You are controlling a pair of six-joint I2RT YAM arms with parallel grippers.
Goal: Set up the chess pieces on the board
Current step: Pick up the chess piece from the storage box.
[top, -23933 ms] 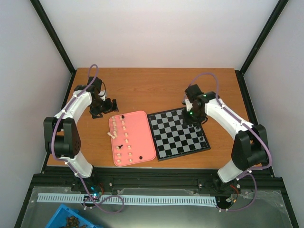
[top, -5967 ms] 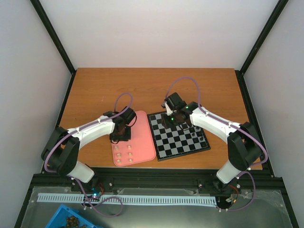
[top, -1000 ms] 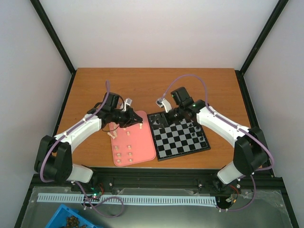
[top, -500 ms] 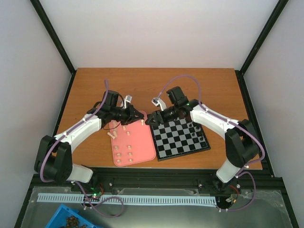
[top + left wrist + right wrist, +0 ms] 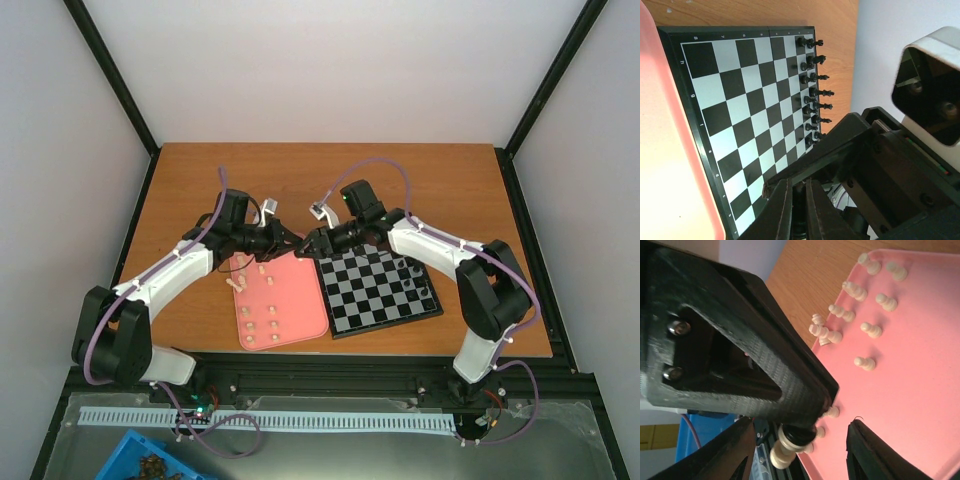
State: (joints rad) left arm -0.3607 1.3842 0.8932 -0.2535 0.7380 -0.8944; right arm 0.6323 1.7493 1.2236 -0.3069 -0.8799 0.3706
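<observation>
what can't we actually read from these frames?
- Top view: left hand and right hand overlap; whatever sits between them is hidden.
- Left wrist: the right hand blocks part of the board and the end of the black pieces row.
- Right wrist: pale piece at the left hand's tip is blurred; type unreadable.
- Top view: cream pieces on the pink tray too small to identify.

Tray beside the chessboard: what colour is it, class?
The tray is plain pink, best seen in the top external view.
</observation>
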